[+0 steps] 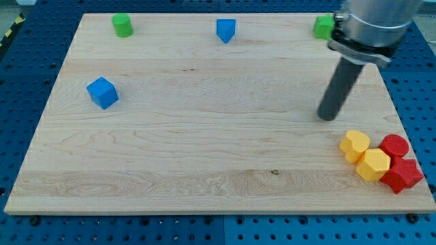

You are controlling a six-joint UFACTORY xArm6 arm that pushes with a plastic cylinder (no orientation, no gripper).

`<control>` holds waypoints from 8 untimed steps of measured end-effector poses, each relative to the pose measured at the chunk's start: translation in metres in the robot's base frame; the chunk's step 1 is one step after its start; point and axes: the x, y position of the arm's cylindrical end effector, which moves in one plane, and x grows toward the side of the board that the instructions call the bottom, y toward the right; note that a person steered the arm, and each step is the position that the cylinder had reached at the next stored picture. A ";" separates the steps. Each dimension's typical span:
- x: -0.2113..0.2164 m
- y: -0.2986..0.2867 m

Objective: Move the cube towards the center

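A blue cube (102,92) sits on the wooden board (204,136) at the view's left, alone. My tip (328,116) rests on the board at the view's right, far from the cube, above and left of the yellow and red cluster. The dark rod rises from it to the arm's grey body at the top right.
A green cylinder (122,25) sits top left. A blue triangular block (225,30) sits top centre. A green block (323,27) sits top right, partly behind the arm. Two yellow blocks (354,145) (373,165), a red cylinder (394,146) and a red star-like block (402,175) cluster bottom right.
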 end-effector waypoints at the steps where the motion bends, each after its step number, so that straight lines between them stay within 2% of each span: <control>1: -0.002 -0.070; 2: -0.002 -0.119; 4: 0.011 -0.134; 6: 0.083 -0.260; 7: 0.079 -0.343; 8: 0.053 -0.414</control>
